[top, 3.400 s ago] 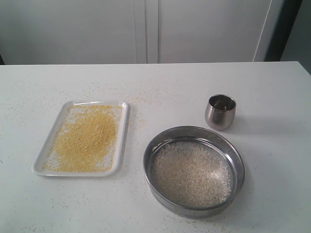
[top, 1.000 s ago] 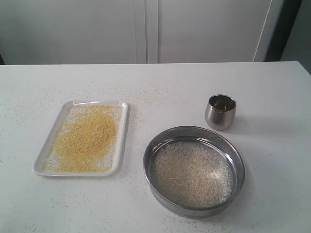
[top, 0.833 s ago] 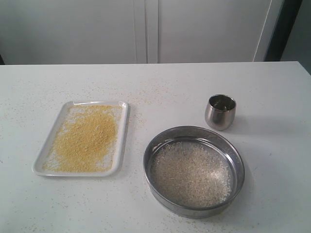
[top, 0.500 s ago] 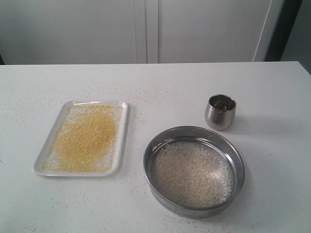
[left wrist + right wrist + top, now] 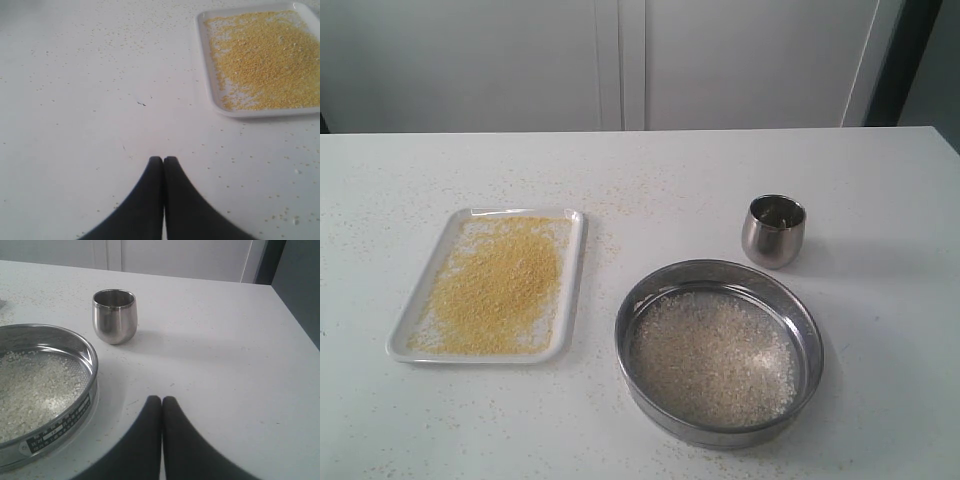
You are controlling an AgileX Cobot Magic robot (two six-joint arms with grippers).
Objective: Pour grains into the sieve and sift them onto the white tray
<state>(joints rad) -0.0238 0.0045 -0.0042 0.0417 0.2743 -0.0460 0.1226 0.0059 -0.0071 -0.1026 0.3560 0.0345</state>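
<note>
The white table (image 5: 650,170) carries everything, dusted with stray specks; the sieve (image 5: 715,433) stands flat on it toward the right, beside the white tray (image 5: 574,282) and not over it, which suggests the shaking is done and it was set aside. The tray lies flat on the left, well apart from the sieve. The steel cup (image 5: 773,230) stands upright just beyond the sieve and looks emptied. The left gripper (image 5: 163,159) hangs above bare table near the tray, fingers pressed together on nothing; the right gripper (image 5: 162,398) is likewise pinched closed and empty, near the sieve and cup. Whitish grains (image 5: 712,358) cover the mesh, too coarse to pass; golden granules (image 5: 500,285) spread across the tray, so the task looks essentially complete.
</note>
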